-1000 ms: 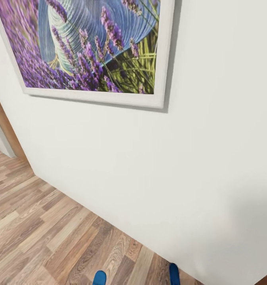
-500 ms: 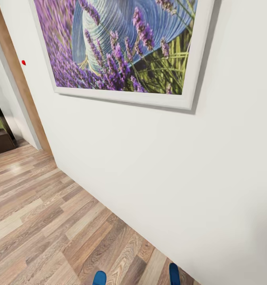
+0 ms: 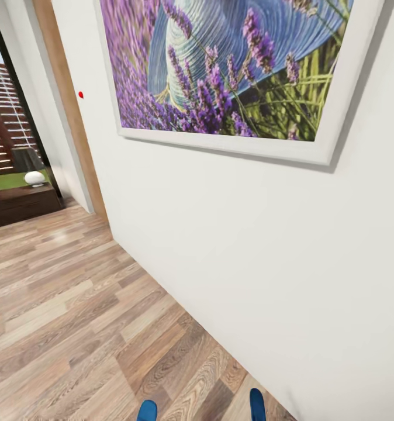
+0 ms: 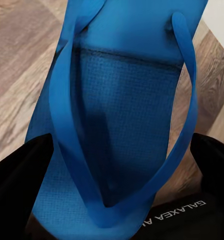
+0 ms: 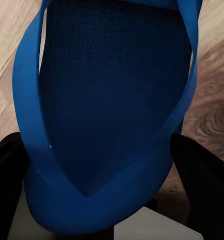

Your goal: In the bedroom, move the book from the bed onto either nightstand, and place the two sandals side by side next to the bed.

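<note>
1. Sandals, both blue w/ dimpled foam soles: one (image 4: 121,125) clamped in left gripper (image 4: 116,220), other (image 5: 112,100) in right gripper (image 5: 102,220); tips low in head view.
2. Wood-plank floor (image 3: 74,327), matte white wall (image 3: 249,245), framed lavender print (image 3: 232,64).
3. Vs 0.5 s ago: view swung; window (image 3: 4,117) and dark nightstand (image 3: 21,204) came into view.

White wall (image 3: 232,251) bearing a white-framed picture (image 3: 232,64) showing purple lavender, green stems and a pale blue-and-white ringed form. Floor (image 3: 68,327) displaying mixed tan, grey and brown wood-grain planks. Door frame (image 3: 68,111) showing light brown; a small red dot (image 3: 80,95) sitting beside it. Dark brown nightstand (image 3: 21,204) carrying a white rounded object (image 3: 34,178). Left sandal (image 4: 121,120) appearing bright blue with fine woven texture; right sandal (image 5: 112,100) showing deeper, shaded blue. Pincer fingers (image 4: 19,185) showing black.
</note>
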You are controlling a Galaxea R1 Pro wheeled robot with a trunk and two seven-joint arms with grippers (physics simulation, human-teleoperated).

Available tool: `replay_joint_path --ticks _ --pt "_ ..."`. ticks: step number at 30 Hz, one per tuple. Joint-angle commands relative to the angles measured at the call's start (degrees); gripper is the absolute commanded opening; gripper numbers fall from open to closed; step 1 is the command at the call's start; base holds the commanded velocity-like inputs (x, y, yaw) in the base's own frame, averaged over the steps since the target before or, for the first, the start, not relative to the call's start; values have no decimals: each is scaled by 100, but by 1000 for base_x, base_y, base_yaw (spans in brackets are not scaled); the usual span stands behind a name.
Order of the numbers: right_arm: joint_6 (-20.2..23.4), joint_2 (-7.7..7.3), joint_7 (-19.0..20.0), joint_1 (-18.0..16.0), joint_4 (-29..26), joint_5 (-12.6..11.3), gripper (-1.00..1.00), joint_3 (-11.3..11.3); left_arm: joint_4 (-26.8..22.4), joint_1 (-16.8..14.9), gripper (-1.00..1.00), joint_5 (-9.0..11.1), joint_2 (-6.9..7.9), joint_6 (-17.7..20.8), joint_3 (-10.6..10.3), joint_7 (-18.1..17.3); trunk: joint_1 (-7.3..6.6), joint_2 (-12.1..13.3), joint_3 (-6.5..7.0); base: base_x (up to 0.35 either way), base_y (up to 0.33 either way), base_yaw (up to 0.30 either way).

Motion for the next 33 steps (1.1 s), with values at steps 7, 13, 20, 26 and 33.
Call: replay_joint_path --ticks 7,13,20,26,33 --pt "11 -2 16 -6 7 52 -100 -52 8 -5 -100 0 0 -3 37 -29 -1 -2 -5 0 0 293" --pt "11 -2 14 -9 8 52 -100 -52 8 -5 -100 0 0 -3 34 -29 -1 -2 -5 0 0 293" --pt "11 -1 16 -6 8 52 -100 -52 8 -5 -100 0 0 -3 35 -29 -1 -2 -5 0 0 293" --pt "11 -1 16 -6 6 52 -100 -52 8 -5 -100 0 0 -3 32 -29 -1 -2 -5 0 0 293" --pt "11 -2 12 -7 6 52 -100 -52 8 -5 -100 0 -3 -3 31 -29 -1 -2 -5 0 0 293"
